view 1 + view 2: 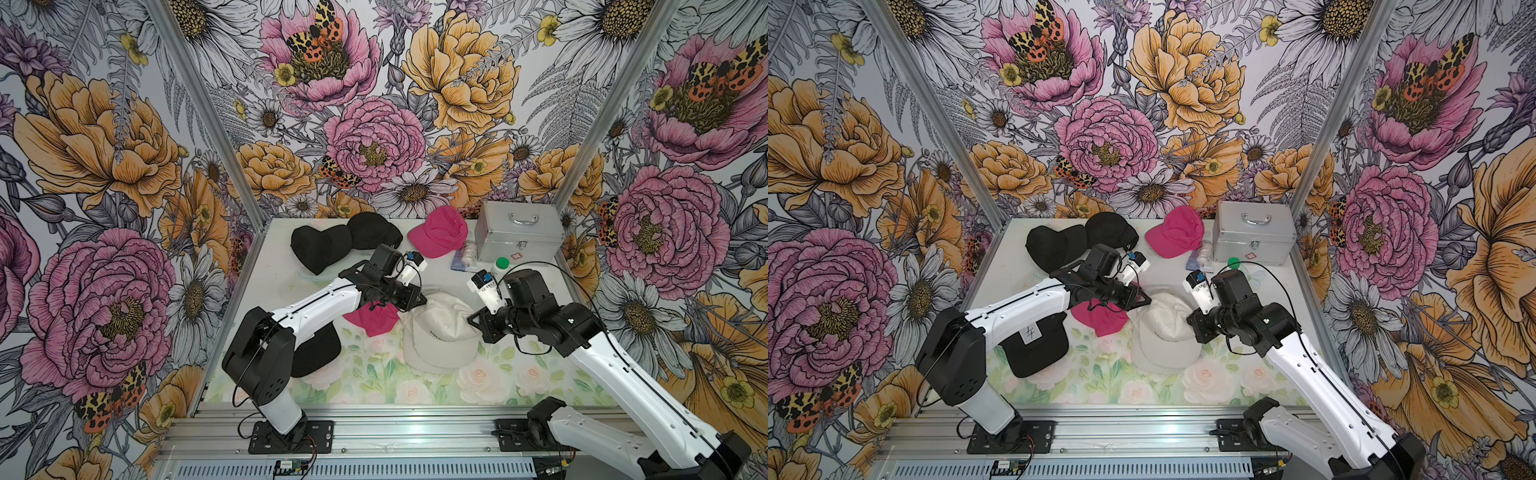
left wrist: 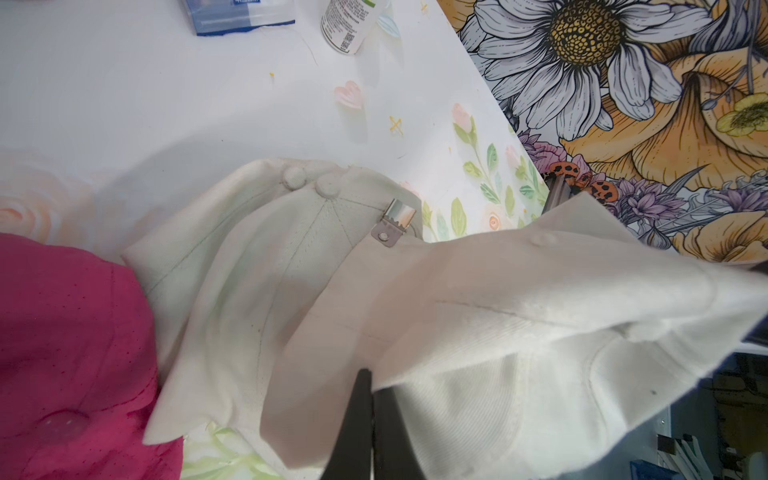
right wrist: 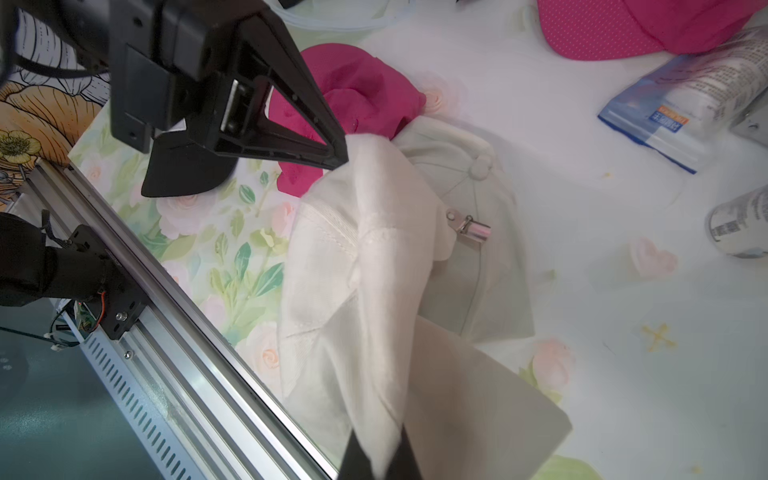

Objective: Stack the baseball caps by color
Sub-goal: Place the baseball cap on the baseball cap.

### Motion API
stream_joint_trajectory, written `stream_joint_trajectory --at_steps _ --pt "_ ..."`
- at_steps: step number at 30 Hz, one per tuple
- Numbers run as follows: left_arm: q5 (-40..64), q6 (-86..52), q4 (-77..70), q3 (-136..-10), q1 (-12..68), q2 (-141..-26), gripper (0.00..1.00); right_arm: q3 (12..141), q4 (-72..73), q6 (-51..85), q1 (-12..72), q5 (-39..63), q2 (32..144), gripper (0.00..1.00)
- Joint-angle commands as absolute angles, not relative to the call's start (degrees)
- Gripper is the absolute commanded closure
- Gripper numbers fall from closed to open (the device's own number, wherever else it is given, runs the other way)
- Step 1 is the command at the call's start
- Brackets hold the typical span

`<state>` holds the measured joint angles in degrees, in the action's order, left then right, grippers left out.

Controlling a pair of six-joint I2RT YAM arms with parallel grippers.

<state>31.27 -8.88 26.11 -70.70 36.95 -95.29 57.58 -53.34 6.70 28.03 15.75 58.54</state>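
Observation:
A cream-white cap (image 1: 446, 318) is held up, stretched between both grippers, in the middle of the table. My left gripper (image 1: 423, 300) is shut on its left edge, its jaws (image 2: 372, 382) pinching the fabric. My right gripper (image 1: 470, 319) is shut on the opposite edge, with cloth between its fingers (image 3: 384, 453). Under the held cap (image 3: 353, 270) lie other cream caps (image 2: 257, 249) with a metal buckle. One hot pink cap (image 1: 372, 322) lies just left of them and another (image 1: 438, 230) at the back. Two black caps (image 1: 320, 247) sit at the back left. A third black cap (image 1: 316, 353) is partly hidden under my left arm.
A silver metal case (image 1: 517, 232) stands at the back right. In front of it are a white green-lidded bottle (image 1: 500, 266) and a blue-and-white packet (image 1: 463, 259). An aluminium rail (image 1: 395, 432) runs along the table's front edge.

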Motion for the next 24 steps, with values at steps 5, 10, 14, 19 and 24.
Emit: stream_joint_trajectory --at_steps 5,10,14,19,24 --pt "30.09 -9.96 26.66 -70.83 34.88 -94.76 1.00 57.81 -51.60 9.40 27.95 12.26 66.17 1.00" --pt "34.04 -10.15 26.76 -69.30 35.42 -95.93 1.00 57.80 -51.58 11.03 27.80 10.99 66.31 1.00" --pt "31.64 -10.30 26.70 -69.20 36.16 -99.66 1.00 58.13 -51.55 11.86 27.60 9.36 68.61 0.99" --pt "28.65 -9.14 26.73 -72.82 35.70 -103.53 1.00 59.60 -49.55 11.81 27.08 3.70 73.82 0.94" --pt "26.09 -9.08 26.71 -75.02 35.15 -107.59 1.00 62.41 -45.41 11.51 26.90 2.63 80.16 0.89"
